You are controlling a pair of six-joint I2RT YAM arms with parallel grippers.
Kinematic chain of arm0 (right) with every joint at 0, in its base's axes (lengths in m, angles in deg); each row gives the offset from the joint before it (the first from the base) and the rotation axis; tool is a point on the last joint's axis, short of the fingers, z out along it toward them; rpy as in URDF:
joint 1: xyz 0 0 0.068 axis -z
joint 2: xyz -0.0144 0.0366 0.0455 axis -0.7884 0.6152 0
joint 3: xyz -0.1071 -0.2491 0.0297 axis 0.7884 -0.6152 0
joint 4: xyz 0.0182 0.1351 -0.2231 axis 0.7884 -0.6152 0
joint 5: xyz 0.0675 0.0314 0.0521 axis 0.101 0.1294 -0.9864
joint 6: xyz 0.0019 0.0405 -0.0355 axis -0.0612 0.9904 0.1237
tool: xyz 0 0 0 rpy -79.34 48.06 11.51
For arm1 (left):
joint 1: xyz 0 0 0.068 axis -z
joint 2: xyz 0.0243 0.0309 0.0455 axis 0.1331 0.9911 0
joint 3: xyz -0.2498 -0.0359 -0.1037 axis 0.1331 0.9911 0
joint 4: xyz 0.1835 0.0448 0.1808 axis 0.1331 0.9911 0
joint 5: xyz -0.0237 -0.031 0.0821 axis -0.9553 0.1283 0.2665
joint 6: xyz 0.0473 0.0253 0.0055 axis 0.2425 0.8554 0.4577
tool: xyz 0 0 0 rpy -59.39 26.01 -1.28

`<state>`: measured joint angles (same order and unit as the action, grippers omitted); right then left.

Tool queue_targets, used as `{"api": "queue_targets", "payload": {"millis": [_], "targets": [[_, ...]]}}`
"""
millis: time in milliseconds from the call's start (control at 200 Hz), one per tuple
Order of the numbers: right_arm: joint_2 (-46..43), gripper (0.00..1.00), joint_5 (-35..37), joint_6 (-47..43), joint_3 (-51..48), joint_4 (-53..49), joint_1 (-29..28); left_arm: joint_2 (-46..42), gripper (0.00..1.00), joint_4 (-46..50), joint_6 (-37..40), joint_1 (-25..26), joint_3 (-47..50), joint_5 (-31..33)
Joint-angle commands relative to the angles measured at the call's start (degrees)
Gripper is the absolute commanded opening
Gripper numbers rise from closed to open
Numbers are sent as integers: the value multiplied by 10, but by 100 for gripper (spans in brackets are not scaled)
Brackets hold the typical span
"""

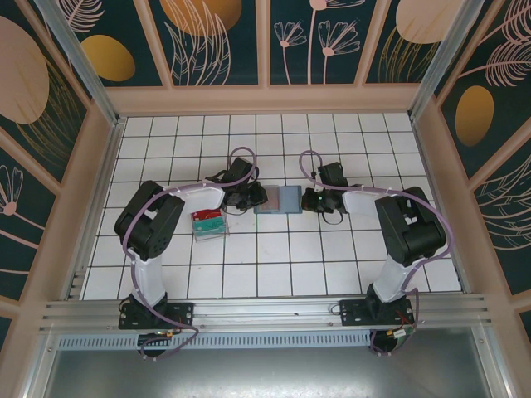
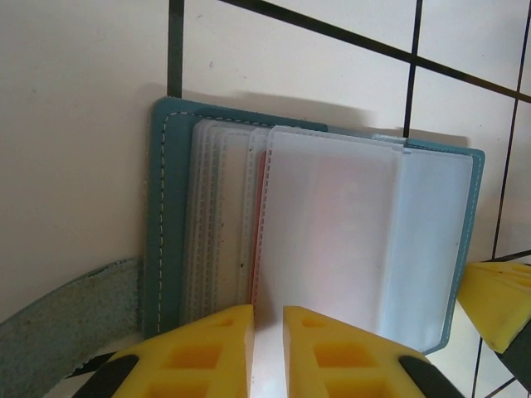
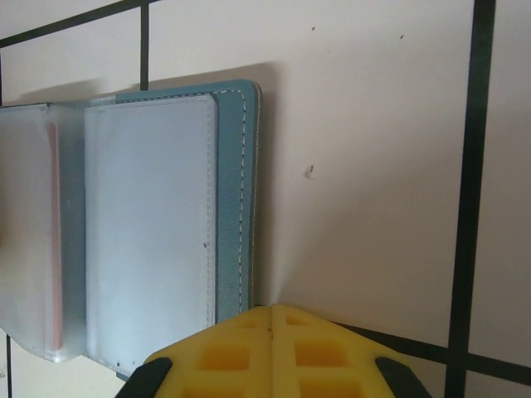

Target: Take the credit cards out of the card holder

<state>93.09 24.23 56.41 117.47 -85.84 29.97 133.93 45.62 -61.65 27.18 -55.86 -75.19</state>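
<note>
Table (image 1: pixel 274 274): white tiles. The card holder (image 1: pixel 278 201) lay open and flat near centre, a touch toward 12 o'clock, with the clear tray (image 1: pixel 209 224) of coloured cards at its 8 o'clock, near but apart. We had one arm on each side of the holder, left at its 9 o'clock and right at its 3 o'clock. On the left wrist view, the left gripper (image 2: pixel 267 348) sat at the holder's 6 o'clock edge, fingers nearly together with a thin slot between. A stitched sleeve edge ran down into that slot, but we couldn't tell if it was actually clamped. The right gripper (image 3: pixel 271 340) had its fingers pressed together, right at the corner of the teal cover. We couldn't tell whether it was touching. The red card (image 2: pixel 332 207) showed as a pink tint through a frosted sleeve, so it was still inside. Our read: step in hand was getting a hold for another card, with some already out in the tray. The next move called for a pinch on the card itself, not just the sleeve film. After that, a straight pull along the pocket, with the right tip pinning the cover so the holder didn't drag.
</note>
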Motion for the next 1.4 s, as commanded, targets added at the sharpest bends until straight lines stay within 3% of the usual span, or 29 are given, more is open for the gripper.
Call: {"api": "queue_targets", "payload": {"millis": [0,235,556,1181,1396], "targets": [[10,0,-16,5,17,-10,4,12,17,-14,6,2,-9,-20],[12,0,-17,6,17,-10,4,13,20,-24,5,6,-12,-33],[11,0,-19,8,15,-9,4,12,40,-53,-3,9,-12,-57],[4,2,-15,13,15,-7,4,22,39,-111,-6,29,-62,-149],[3,4,-15,13,27,-13,5,-7,38,-86,7,23,-46,-121]]}}
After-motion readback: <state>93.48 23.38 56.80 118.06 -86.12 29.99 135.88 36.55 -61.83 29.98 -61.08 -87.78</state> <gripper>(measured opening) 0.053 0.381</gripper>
